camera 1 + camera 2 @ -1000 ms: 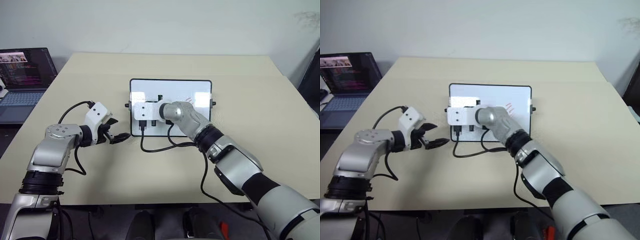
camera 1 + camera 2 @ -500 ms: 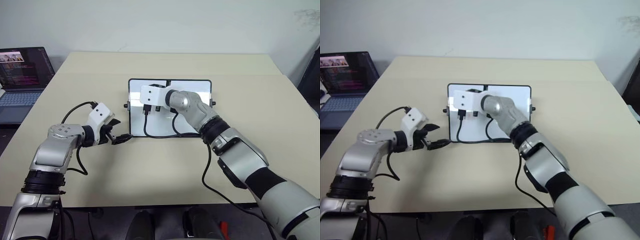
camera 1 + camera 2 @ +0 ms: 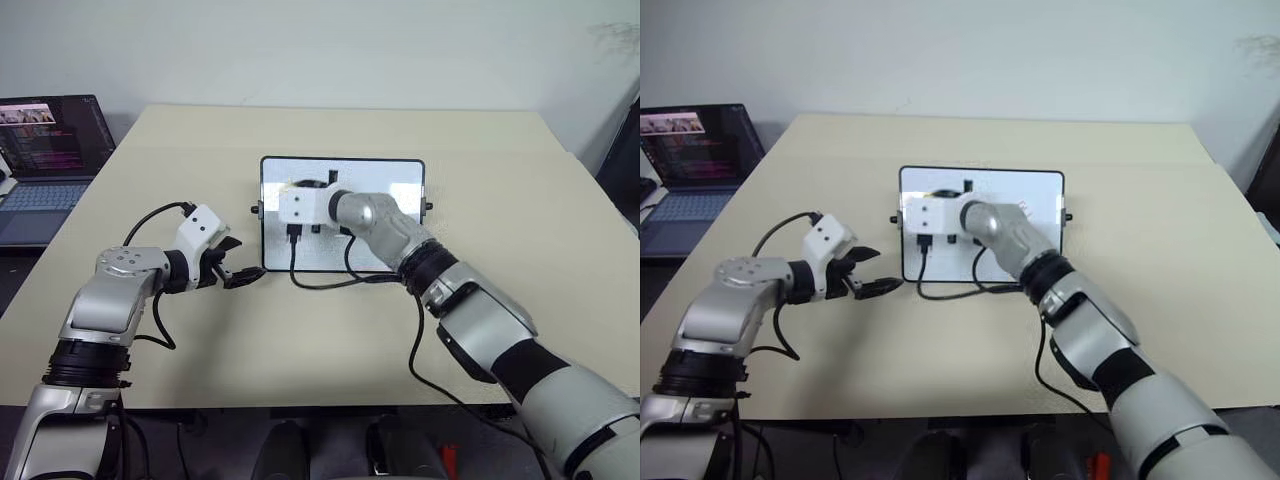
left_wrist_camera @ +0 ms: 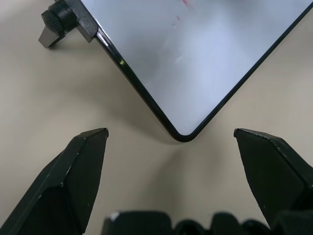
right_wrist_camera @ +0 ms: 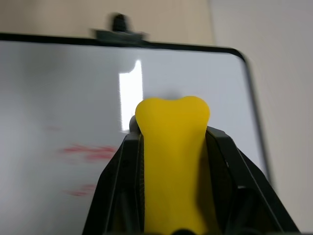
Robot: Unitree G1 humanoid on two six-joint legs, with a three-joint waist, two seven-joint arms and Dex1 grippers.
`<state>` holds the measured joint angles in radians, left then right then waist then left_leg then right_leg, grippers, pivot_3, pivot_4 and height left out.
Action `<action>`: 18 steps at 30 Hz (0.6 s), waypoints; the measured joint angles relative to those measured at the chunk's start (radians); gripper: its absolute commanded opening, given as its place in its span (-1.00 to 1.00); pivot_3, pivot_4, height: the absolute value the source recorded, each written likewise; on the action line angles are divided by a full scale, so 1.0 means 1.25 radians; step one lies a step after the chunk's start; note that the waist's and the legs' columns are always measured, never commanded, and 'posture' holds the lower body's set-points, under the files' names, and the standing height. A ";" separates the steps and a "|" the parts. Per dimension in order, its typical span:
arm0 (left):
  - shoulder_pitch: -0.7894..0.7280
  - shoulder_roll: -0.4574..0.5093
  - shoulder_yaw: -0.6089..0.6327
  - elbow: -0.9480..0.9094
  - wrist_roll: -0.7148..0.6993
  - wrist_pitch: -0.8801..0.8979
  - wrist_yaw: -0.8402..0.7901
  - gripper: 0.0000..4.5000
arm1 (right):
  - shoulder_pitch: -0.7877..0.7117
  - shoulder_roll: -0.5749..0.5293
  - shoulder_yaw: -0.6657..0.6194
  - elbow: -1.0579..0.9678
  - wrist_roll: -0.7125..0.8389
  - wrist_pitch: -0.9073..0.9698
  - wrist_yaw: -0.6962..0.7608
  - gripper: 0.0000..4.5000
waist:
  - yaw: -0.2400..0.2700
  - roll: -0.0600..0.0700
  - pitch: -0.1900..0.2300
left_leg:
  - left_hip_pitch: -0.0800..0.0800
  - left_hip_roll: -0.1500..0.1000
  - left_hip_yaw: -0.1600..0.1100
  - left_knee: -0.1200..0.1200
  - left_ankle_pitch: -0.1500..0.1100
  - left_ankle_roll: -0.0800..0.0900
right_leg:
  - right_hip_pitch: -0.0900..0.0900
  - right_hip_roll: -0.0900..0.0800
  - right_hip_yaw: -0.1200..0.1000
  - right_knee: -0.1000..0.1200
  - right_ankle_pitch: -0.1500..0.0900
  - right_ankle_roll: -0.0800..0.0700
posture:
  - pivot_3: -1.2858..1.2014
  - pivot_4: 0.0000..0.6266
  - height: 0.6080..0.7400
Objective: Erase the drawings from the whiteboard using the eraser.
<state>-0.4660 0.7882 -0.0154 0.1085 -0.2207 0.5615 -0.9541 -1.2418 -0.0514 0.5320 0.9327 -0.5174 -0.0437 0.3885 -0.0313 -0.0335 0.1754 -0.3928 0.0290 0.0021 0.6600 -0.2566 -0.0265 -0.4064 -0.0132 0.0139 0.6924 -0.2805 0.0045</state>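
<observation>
The small shiny white whiteboard [image 3: 342,213] with a thin black frame lies mid-table toward the far edge. The right gripper [image 5: 171,147] squeezes the yellow block eraser [image 5: 172,156] over it, near faint red drawings [image 5: 88,152]. The left gripper [image 4: 171,142] waits wide apart at the whiteboard's near left corner.

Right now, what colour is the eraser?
Yellow: the eraser shows best in the right wrist view, squeezed between the black jaws.
</observation>
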 measured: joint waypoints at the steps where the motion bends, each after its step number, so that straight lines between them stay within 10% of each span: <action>1: -0.001 0.000 0.000 0.000 0.000 0.000 0.000 1.00 | 0.001 0.001 0.001 0.001 0.000 -0.001 0.005 -0.41 | -0.001 0.000 0.000 | 0.000 0.000 0.000 0.000 0.000 0.000 | 0.000 0.000 0.000 0.000 0.000 0.000 | 0.03 -0.52 1.00; 12: -0.001 -0.001 -0.001 0.000 0.000 -0.001 0.000 1.00 | 0.087 -0.021 0.041 -0.090 0.000 -0.001 0.195 -0.41 | 0.001 -0.001 -0.001 | 0.005 0.000 0.000 0.000 0.000 0.001 | 0.004 0.000 0.000 0.000 0.000 0.001 | 0.03 -0.52 1.00; 18: -0.001 -0.002 -0.002 0.000 0.000 -0.001 0.000 1.00 | 0.065 -0.022 0.031 -0.057 -0.001 -0.003 0.088 -0.41 | 0.002 0.000 0.000 | 0.008 0.000 -0.001 0.000 0.001 0.001 | 0.007 0.000 -0.001 0.000 0.000 0.000 | 0.03 -0.52 1.00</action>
<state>-0.4674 0.7861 -0.0177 0.1088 -0.2208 0.5600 -0.9541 -1.1607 -0.0786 0.5704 0.8611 -0.5181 -0.0475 0.4990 -0.0286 -0.0333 0.1754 -0.3833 0.0292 0.0011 0.6601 -0.2556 -0.0250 -0.3978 -0.0132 0.0132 0.6925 -0.2805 0.0045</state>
